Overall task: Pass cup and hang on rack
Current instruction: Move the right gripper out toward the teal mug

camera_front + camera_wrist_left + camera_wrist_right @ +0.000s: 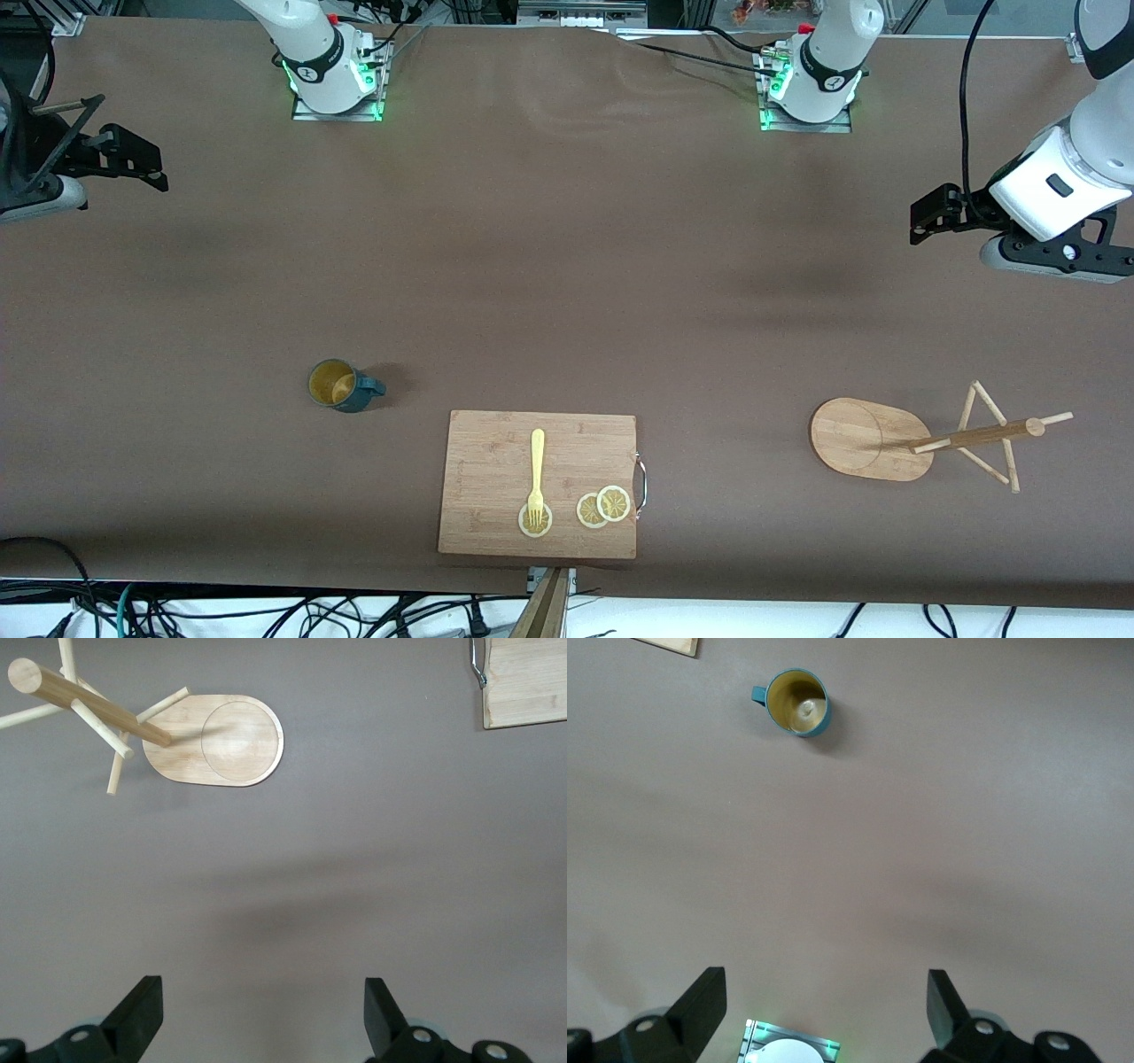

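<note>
1. Nearest the front camera lies a rectangular bamboo cutting board with a metal handle on its edge toward the left arm's end of the worktop. On it rest a pale yellow fork and three lemon slices, the fork's tines lying on one slice. None of this belongs to the task.

2. A little farther from the camera, toward the right arm's end, the cup stands upright on the bare worktop, its mustard-yellow inside showing and its loop handle pointing toward the cutting board. Nothing touches it.

3. At about the same depth, toward the left arm's end, stands the rack: an oval bamboo base, a central pole and thin angled pegs. Every peg is bare, so nothing has been hung.

4. Farther back, the right hand hovers over the worktop at the right arm's end, well apart from the cup. Its fingers are spread wide and hold nothing.

5. The left hand hovers over the worktop at the left arm's end, well apart from the rack. Its fingers are likewise wide apart and empty.

6. Judged from this layout, the task has not begun in any visible way. Everything is left: the cup must be grasped, most likely by the right hand since it lies at that end, passed to the left hand, then hung by its handle on a peg.
</note>
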Available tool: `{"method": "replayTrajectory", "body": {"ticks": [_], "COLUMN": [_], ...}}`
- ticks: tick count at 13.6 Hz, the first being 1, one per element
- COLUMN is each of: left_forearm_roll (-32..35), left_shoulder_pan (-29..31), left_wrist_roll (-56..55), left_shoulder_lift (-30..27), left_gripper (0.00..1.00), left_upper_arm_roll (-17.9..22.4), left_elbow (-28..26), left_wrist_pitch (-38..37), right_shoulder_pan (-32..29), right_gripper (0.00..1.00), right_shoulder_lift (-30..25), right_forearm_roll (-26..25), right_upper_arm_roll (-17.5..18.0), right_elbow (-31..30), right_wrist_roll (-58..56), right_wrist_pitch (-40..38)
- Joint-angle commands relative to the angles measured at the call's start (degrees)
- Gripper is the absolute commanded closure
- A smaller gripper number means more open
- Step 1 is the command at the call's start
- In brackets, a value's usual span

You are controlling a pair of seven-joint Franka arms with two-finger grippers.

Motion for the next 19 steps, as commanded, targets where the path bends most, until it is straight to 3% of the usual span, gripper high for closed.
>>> {"method": "replayTrajectory", "body": {"ticks": [1,19], "left_forearm_roll": [1.19,1.19], "left_shoulder_pan": [-0.23,-0.23], "left_wrist_roll": [0.51,0.51], "left_shoulder_lift": [0.72,0.72], "left_gripper": [0.0,0.0], "left_upper_arm_roll": [-0.01,-0.01], "left_elbow": [1.77,1.77], "left_wrist_pitch": [-1.12,-1.2], "right_shoulder_pan": [-0.72,-0.72], "right_gripper": [0.0,0.0], "right_shoulder_lift": [0.28,0.71], "right_forearm_roll": [-0.38,0.06], "right_upper_arm_roll": [1.0,1.09], "right_elbow": [1.24,0.89], "right_wrist_roll": [1.19,1.98], "right_wrist_pitch": [-1.47,-0.59]}}
